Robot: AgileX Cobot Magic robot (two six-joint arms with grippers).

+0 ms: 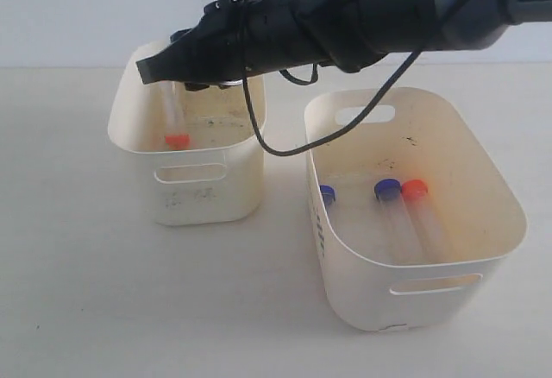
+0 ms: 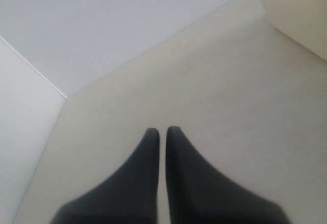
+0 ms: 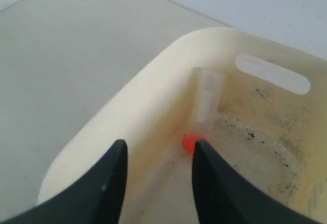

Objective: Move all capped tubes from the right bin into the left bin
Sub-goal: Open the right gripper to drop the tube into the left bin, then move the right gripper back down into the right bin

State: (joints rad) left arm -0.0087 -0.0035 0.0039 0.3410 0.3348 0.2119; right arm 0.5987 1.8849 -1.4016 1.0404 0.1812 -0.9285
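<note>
While my right gripper point(image 3: 159, 144) hangs spread and empty over the left bin point(image 1: 207, 192) near the table's point(image 1: 86, 292) far edge, one orange-capped tube point(image 1: 172, 110) leans cap-down against its inner wall. Two blue-capped tubes point(image 1: 387, 190) and a second orange-capped tube point(image 1: 415, 190) lie in the right bin point(image 1: 431, 296). My left gripper point(image 2: 162, 132) is pressed together above bare table.

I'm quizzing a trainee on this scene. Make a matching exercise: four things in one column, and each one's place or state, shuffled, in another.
Things:
1. left gripper
2. right gripper
3. orange-capped tube in the left bin
4. right bin

Place or state:
a. holds three capped tubes
b. shut, over the table
c. leaning on a wall, cap down
d. open, above the left bin

Pairs: 1-b, 2-d, 3-c, 4-a
</note>
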